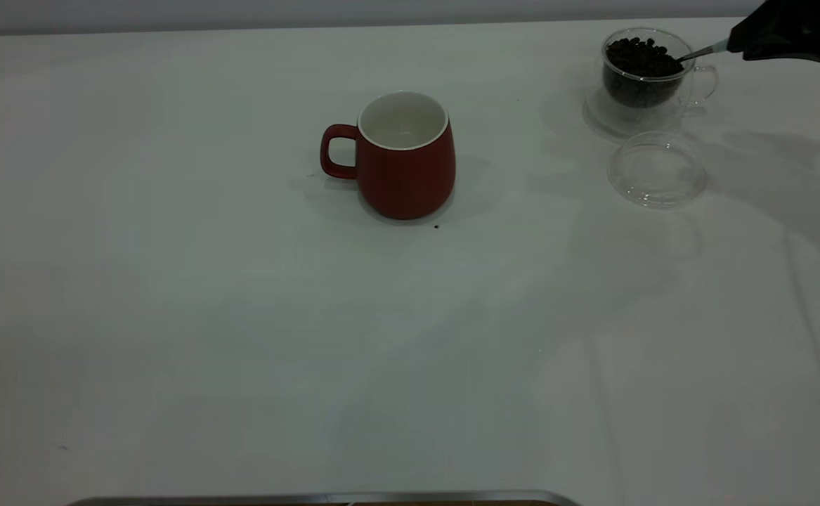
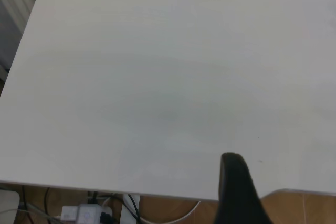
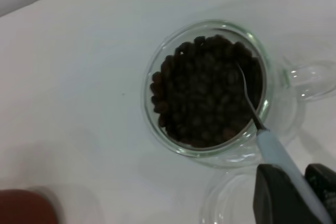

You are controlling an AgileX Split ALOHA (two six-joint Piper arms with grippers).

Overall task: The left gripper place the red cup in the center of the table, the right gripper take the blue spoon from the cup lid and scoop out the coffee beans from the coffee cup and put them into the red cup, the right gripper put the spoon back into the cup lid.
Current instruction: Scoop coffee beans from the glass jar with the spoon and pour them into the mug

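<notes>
The red cup (image 1: 402,154) stands upright near the middle of the table (image 1: 171,316), handle to the left, and nothing shows inside it. At the far right the coffee cup (image 1: 645,70) holds coffee beans (image 3: 205,93). My right gripper (image 3: 296,179) is shut on the pale blue handle of the blue spoon (image 3: 273,150), and the spoon's metal end reaches down into the beans. In the exterior view that gripper (image 1: 736,43) comes in from the right edge. The cup lid (image 1: 657,169) lies bare just in front of the coffee cup. My left gripper (image 2: 236,182) hovers over a bare table edge.
A clear saucer-like base (image 1: 610,116) sits under the coffee cup. One stray bean (image 1: 436,226) lies by the red cup's foot. A metal strip (image 1: 325,499) runs along the near edge. Cables and a power strip (image 2: 84,213) lie on the floor below the left arm.
</notes>
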